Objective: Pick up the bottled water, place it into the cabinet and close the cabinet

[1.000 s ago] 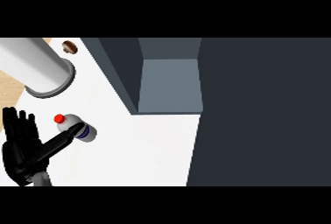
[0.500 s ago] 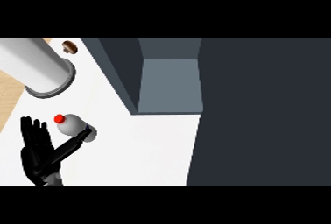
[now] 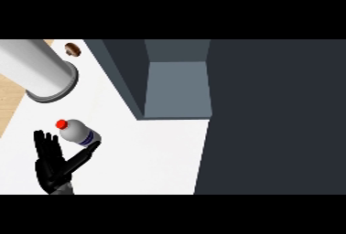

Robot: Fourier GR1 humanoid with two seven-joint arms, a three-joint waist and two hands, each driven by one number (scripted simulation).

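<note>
Calls for closing the left hand (image 3: pixel 54 170), fingers (image 3: pixel 45 142) straight and close together, round the bottled water (image 3: pixel 79 132) just far-right of them, cap pointing far-left, thumb by its base.

The left hand (image 3: pixel 54 170) is showing at the lower left of the head view, coming up from the bottom edge at the wrist (image 3: pixel 61 188). It is holding its fingers (image 3: pixel 46 144) straight and close together, pointing toward the top of the view, while the thumb (image 3: pixel 81 156) is stretching out toward the upper right, spread well away from them.
</note>
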